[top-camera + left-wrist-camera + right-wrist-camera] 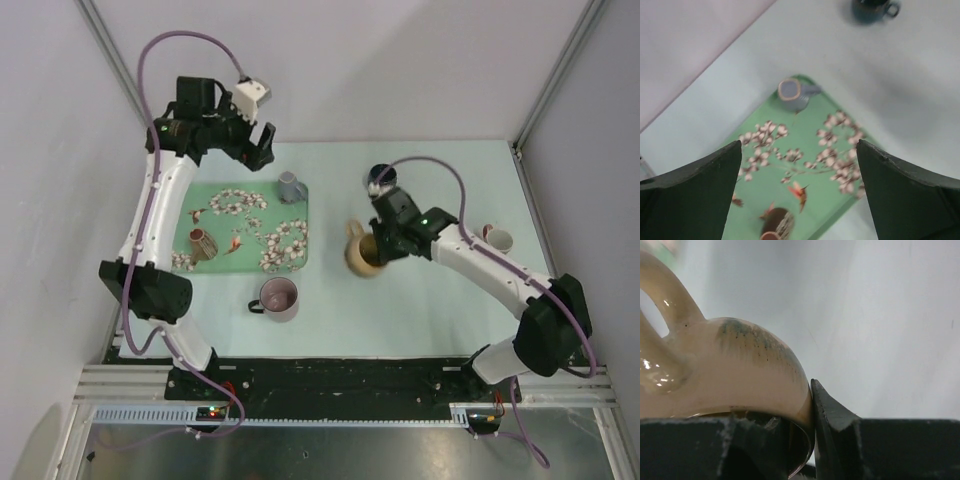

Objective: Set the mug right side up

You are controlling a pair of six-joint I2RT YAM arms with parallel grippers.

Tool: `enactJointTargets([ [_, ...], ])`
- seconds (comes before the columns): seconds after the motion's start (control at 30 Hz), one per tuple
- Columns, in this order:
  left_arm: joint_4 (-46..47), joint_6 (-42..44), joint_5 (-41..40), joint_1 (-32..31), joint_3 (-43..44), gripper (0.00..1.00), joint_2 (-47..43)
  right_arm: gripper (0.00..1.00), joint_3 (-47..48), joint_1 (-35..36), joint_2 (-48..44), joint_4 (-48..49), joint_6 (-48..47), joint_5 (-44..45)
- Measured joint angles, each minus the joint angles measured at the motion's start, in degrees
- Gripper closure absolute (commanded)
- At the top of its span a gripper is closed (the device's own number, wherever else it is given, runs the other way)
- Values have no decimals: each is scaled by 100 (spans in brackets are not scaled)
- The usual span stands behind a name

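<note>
A tan glazed mug (358, 248) is held above the table right of the tray, with its handle toward the far left. My right gripper (380, 250) is shut on its rim. In the right wrist view one finger is inside the mug (740, 370) and the other finger (827, 415) presses the outer wall. The gripper (807, 410) pinches that wall and the mug's mouth faces it. My left gripper (262, 150) is open and empty above the tray's far edge; its own view shows it (799, 150) high over the tray.
A green flowered tray (250, 225) holds an upside-down grey mug (291, 187) and a brown striped cup (203, 243) on its side. A pink mug (279, 298) stands in front of the tray. A dark mug (381, 179) and a white mug (497, 240) stand further right.
</note>
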Motion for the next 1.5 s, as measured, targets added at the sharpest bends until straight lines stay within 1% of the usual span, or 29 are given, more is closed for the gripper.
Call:
enactJointTargets([
  [0.1,0,883,-343,0,-389,0,146,100,-507,264,142,-649,87,415],
  [0.2,7,1727,-638,28,-752,0,299,100,-881,470,306,-992,201,603],
  [0.3,-7,2428,-1008,118,-1198,0,367,100,-1134,581,448,-1128,341,717],
  [0.37,-22,2699,-1349,245,-1451,0,367,100,-1244,619,531,-1141,435,778],
  [0.43,-26,2761,-1676,413,-1622,0,367,100,-1266,649,658,-1152,511,809],
  [0.47,-24,2732,-1825,520,-1692,0,367,100,-1266,658,741,-1139,551,815],
  [0.53,-13,2544,-2050,741,-1805,0,365,96,-1246,675,874,-1130,608,835],
  [0.6,17,2208,-2192,1019,-1952,0,356,87,-1235,695,881,-1134,619,855],
  [0.77,107,1255,-2328,1805,-2745,0,118,56,-1222,702,903,-1110,608,839],
  [0.93,149,540,-2291,2369,-3359,0,-146,35,-1222,702,990,-984,601,717],
  [1.0,210,358,-2253,2583,-3501,0,-258,22,-1220,702,988,-981,575,627],
  [1.03,245,315,-2236,2651,-3545,0,-308,11,-1217,702,986,-988,557,592],
  [1.07,278,284,-2199,2726,-3587,0,-369,6,-1191,706,975,-1016,531,549],
  [1.1,323,260,-2153,2791,-3637,0,-439,3,-1163,706,966,-1045,505,527],
  [1.17,409,260,-2037,2868,-3753,0,-584,1,-1062,717,914,-1152,435,507],
  [1.33,450,321,-1655,2806,-4046,0,-763,1,-892,713,490,-1480,334,514],
  [1.5,455,487,-1410,2564,-4192,0,-748,0,-796,619,31,-1779,328,553],
])
